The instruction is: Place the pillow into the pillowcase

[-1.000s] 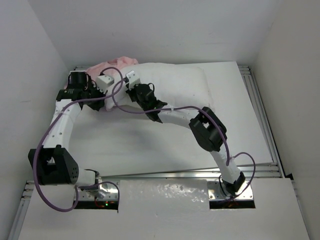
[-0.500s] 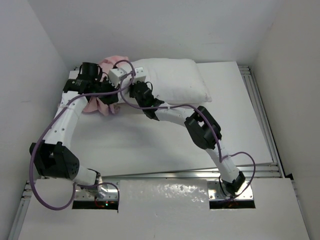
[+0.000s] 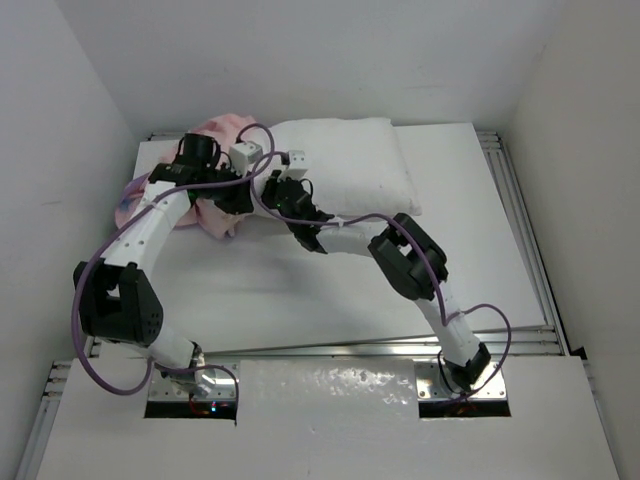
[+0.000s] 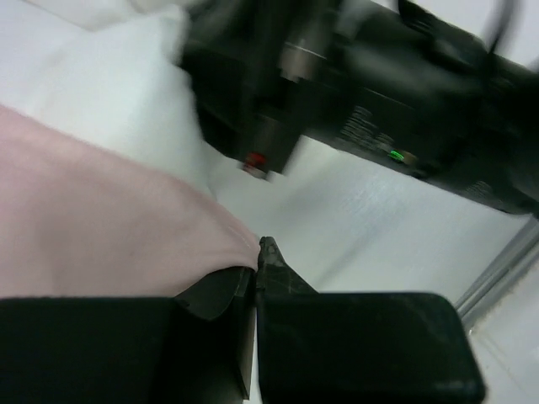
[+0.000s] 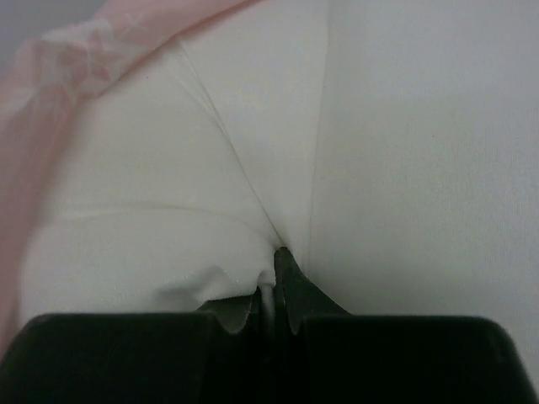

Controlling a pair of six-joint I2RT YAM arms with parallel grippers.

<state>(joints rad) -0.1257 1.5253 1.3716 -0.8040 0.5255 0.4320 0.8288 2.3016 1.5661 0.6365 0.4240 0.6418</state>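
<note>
My left fingers (image 4: 282, 282) are pinched shut on a fold of the pillowcase (image 3: 215, 215), its pale pink side showing. My right fingers (image 5: 290, 290) are closed on a puckered bit of the pillow (image 3: 350, 165), the white cloth drawn into creases that run to the tips.

From above, the pillow lies along the far side of the tabletop (image 3: 300, 290) with its left end at my two wrists. The pillowcase is bunched in the far left corner, partly under my left arm and touching that end of the pillow.

Both things are soft and light, I judge. The pillow is plump and should squash and spring back, so a pinch of its cover alone may slide off; a corner or a seam would hold better. The case is thin and limp (it will not keep its mouth open by itself), so I want it by the hem of the opening, but I cannot tell where that hem sits in the heap.

What crowds me is mostly myself. The right arm (image 4: 379, 118) hangs just in front of my left wrist camera, the purple cables (image 3: 100, 270) loop over both wrists, and the walls (image 3: 90, 90) stand close behind the corner.
</note>
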